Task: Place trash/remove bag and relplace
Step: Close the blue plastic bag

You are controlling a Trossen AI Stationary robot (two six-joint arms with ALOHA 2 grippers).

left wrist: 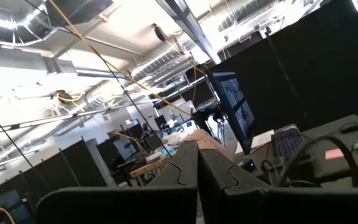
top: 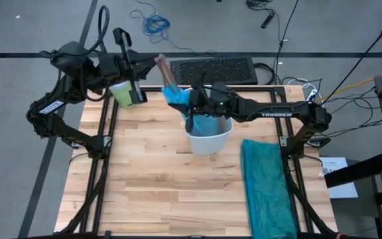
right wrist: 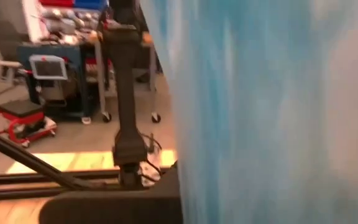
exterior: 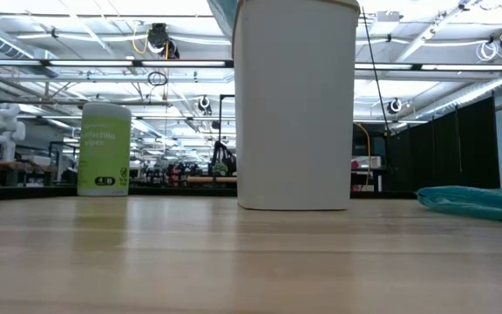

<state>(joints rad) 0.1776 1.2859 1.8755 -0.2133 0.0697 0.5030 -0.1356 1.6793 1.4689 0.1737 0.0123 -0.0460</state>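
Right gripper (top: 192,99), frame centre in high view: jaws closed on thin crinkly sky-blue bag (top: 178,97), over far rim of white plastic wastebasket (top: 209,141). Right wrist view: only blurred blue film (right wrist: 260,106) filling right side. Left gripper (left wrist: 197,177), upper left in high view: jaws shut on thin brown strip (top: 164,72). "TROSSEN" on right arm. Low view alone: green wipes canister (exterior: 104,149), small print unreadable; smooth basket wall. Teal bag (top: 265,186) flat on wood worktop (top: 144,179), lower right.
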